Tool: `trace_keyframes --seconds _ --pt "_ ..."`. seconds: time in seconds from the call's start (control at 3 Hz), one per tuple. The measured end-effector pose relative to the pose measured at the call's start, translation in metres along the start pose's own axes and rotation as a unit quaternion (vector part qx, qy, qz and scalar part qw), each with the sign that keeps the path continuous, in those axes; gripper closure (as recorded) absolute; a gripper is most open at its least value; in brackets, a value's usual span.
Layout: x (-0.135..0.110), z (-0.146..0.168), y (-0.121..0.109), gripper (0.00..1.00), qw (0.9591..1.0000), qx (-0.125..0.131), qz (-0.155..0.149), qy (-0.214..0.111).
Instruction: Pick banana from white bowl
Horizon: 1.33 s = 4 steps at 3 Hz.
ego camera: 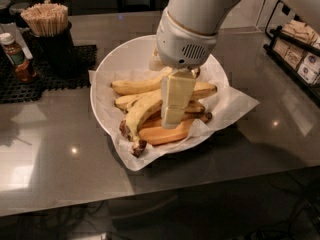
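Note:
The white bowl (122,54), lined with crinkled white paper, stands in the middle of the dark counter and holds several bananas. The banana (141,116), big, curved and pale yellow with a dark frayed stem end, lies at the bowl's front left. My gripper (172,120) hangs straight down from the white arm over the bowl, its cream tip still clear above the bananas, above the straight orange-toned banana (165,134). The arm hides the bowl's far middle.
Slimmer yellow bananas (134,86) lie behind it in the bowl. A black cup of wooden sticks (47,31) and a sauce bottle (17,59) stand on a black mat at the back left. A rack of packets (300,54) is at the right.

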<state>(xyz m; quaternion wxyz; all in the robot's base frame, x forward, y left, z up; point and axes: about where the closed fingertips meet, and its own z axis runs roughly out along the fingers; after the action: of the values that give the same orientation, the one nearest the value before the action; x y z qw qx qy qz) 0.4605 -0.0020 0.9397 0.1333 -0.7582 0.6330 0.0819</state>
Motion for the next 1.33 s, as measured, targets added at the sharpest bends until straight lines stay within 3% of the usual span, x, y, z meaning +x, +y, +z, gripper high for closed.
trace_keyframes --seconds 0.67,1.33 --pt "0.043 0.041 -0.004 0.14 0.9975 -0.029 0.063 0.015" --pt "0.047 0.042 -0.008 0.56 0.9965 -0.028 0.076 0.021"
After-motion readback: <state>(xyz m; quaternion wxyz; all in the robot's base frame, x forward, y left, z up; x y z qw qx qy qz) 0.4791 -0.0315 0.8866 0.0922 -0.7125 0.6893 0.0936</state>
